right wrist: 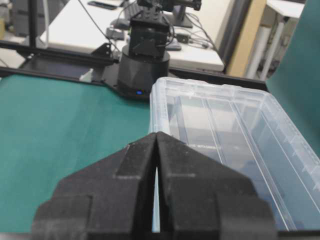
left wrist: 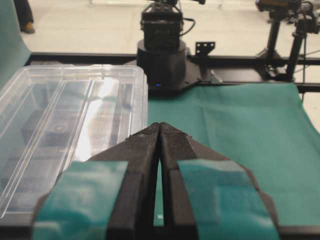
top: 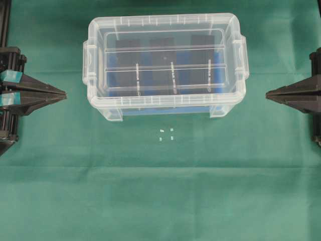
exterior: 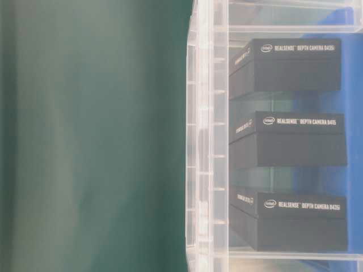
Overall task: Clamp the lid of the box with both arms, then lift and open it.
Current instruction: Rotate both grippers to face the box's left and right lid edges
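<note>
Showing the start configuration: the box point(top: 165, 103) stands on the green-covered bench point(top: 160, 196) toward its far side, with the lid point(top: 165, 60) seated flat on its rim. Through the clear plastic, three black cases point(exterior: 286, 141) stand on a blue liner point(exterior: 354, 102).

Left hand point(top: 62, 94), marked with teal tape point(left wrist: 80, 195), sits at the left edge of the overhead view, tips pressed together and empty, pointing toward the box but well apart from it. Right hand point(top: 269, 94) mirrors it at the right edge, likewise closed on nothing. Both tips point at about the level of the box's near wall rather than at its middle.

Risks, as judged from this layout:
- Both hands must part before contact; approaching with tips together would push the box sideways rather than grip anything.
- Each side lug point(top: 88, 59) of the box lies close under the lid edge. A hand closing too low would likely catch lug and lid together, lifting the whole box.
- Clear plastic offers a thin, slick edge; a shallow bite may slip as the lid comes up.
- Uneven timing between the arms could tilt the lid, jam it on the rim, or drag the box across the cloth.
</note>
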Robot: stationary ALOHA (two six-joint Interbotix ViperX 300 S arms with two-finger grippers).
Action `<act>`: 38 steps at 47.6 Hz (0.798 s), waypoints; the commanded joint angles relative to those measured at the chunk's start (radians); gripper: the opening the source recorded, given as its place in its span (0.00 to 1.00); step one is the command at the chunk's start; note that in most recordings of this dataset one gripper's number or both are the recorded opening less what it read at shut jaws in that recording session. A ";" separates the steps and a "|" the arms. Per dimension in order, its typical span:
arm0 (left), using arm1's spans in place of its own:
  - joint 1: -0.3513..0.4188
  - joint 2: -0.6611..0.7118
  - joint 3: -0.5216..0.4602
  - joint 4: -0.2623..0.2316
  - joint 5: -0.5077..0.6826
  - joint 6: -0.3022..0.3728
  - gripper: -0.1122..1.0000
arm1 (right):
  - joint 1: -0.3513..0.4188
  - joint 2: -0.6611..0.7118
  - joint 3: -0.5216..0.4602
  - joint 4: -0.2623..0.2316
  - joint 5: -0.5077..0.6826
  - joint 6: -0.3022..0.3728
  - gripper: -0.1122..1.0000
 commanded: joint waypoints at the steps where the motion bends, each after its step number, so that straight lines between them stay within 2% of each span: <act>1: -0.002 0.012 -0.021 0.005 0.037 0.002 0.11 | 0.003 0.005 -0.029 0.000 0.000 -0.002 0.10; 10: -0.002 0.012 -0.021 0.005 0.054 0.005 0.11 | 0.003 0.005 -0.067 0.000 0.114 -0.003 0.10; 15: 0.017 0.011 -0.023 0.005 0.054 0.009 0.11 | -0.015 0.005 -0.081 0.000 0.126 -0.003 0.10; 30: 0.183 0.008 -0.040 0.006 0.091 0.009 0.11 | -0.247 0.011 -0.109 -0.003 0.173 -0.012 0.10; 38: 0.268 0.008 -0.049 0.012 0.104 0.011 0.11 | -0.379 0.020 -0.117 -0.026 0.176 -0.015 0.10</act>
